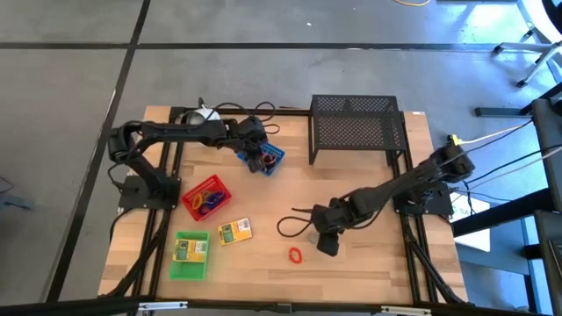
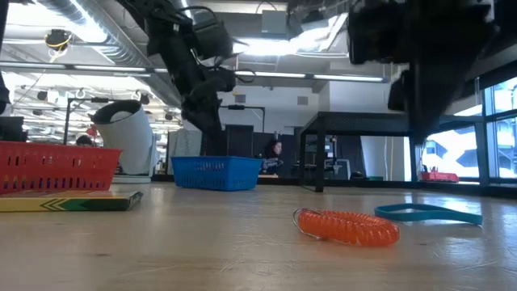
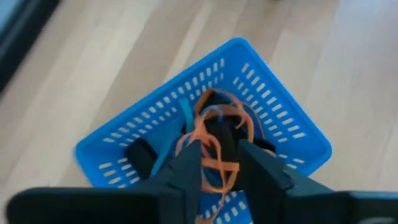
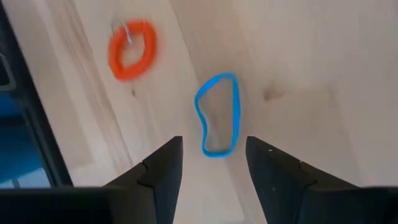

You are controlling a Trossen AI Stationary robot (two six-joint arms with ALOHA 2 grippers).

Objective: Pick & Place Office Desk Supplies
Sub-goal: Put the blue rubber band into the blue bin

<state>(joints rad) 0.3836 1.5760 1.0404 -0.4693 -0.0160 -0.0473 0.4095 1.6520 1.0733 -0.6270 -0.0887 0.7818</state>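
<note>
Left pincer (image 3: 219, 163): hangs over the blue tray (image 1: 274, 161), near the table's far edge beside the rack; its fingers (image 3: 186, 171) stand a little apart, with orange and blue loops (image 3: 214, 140) showing in the gap; whether it grips any of them I cannot tell.
Right pincer (image 4: 211, 163): low over the table's near right part, fingers (image 4: 163, 168) spread and holding nothing, the blue loop (image 4: 217, 115) lying flat on the wood just ahead of the gap.
Blue tray: on the table, tilted cornerwise to its edges, with a tangle of orange, blue and black loops inside.
Blue loop: flat on the table, apart from both fingers; in the low view it lies just right of the orange coil (image 2: 347, 227).
Orange coil: on the bare wood near the table's front edge, close to the right pincer, touching neither the pincer nor the blue loop.
Red tray (image 1: 187, 198): left part of the table, holding several coloured loops.
Green tray (image 1: 176, 266): near left corner, with a yellow-green box (image 1: 186, 248) in it.
Second box (image 1: 234, 231): flat on the table between the red and green trays, just right of them.
Rack (image 1: 356, 123): black wire mesh, at the far edge, right of the blue tray.
White round object (image 1: 204, 114): at the far edge, behind the left arm.
Table (image 1: 369, 263): light wood.
</note>
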